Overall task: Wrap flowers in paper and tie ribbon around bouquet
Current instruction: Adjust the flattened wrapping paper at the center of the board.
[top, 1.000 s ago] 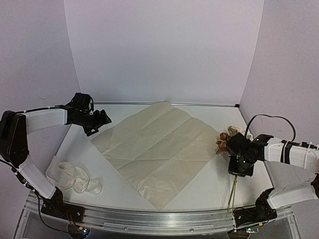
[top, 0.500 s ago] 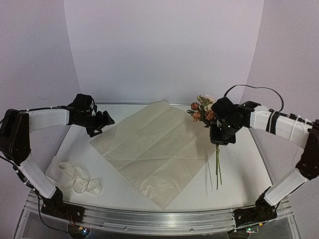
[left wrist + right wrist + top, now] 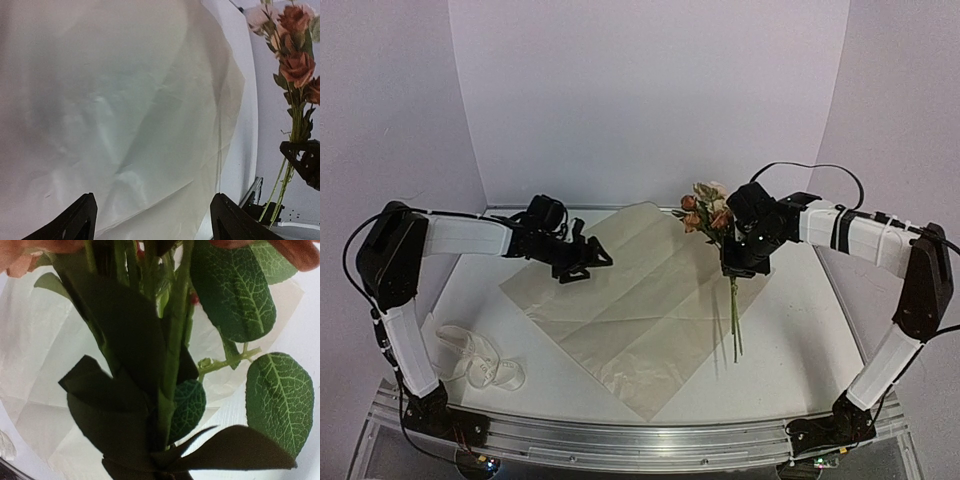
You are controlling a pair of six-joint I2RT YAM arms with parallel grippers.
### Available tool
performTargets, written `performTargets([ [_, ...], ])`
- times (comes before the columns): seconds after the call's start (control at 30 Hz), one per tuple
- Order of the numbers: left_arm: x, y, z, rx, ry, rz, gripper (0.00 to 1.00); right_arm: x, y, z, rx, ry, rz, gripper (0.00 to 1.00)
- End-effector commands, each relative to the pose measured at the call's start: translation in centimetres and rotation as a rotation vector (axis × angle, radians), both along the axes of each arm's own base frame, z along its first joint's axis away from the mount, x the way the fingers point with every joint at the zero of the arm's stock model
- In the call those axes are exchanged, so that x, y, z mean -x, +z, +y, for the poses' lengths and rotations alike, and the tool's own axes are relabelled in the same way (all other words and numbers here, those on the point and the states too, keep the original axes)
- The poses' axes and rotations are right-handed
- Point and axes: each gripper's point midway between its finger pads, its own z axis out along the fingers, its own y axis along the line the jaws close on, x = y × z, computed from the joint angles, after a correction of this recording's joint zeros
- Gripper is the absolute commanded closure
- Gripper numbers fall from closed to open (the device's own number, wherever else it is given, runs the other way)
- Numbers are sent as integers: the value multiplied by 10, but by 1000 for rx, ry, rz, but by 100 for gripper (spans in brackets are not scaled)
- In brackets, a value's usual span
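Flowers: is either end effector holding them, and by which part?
The right end effector grips the flowers by the upper stems, just below the heads. The left end effector is open over the paper, holding nothing.

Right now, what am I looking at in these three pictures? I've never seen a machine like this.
Two robot arms are bolted to a table, each ending in a two-finger claw. The wide picture looks down from above; the other two come from cameras on the wrists. A sheet of paper lies flat, with a ribbon heaped near the left arm. The right claw is shut on the flowers, gripping their stems. The left claw hangs open over the paper.
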Motion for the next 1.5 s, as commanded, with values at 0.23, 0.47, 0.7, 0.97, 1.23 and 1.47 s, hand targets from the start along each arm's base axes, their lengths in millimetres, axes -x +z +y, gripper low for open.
performTargets([
  [0.23,35,-9,-158,35,-393,-110,39,-35,33,-16,-81,-74,-89,100],
  [0.47,50,-44,-175,-28,-438,-71,57,-31,26,-24,-92,-88,-75,100],
  [0.7,68,-73,-167,-98,-463,-7,64,-28,21,-25,-97,-90,-65,100],
  [0.97,104,-88,-156,-123,-537,51,69,-28,15,-21,-122,-99,-51,100],
  [1.23,128,-93,-150,-142,-554,85,71,-33,12,-15,-143,-103,-44,100],
  [1.47,109,-60,-150,-156,-486,-14,62,-45,12,-1,-173,-76,-33,100],
])
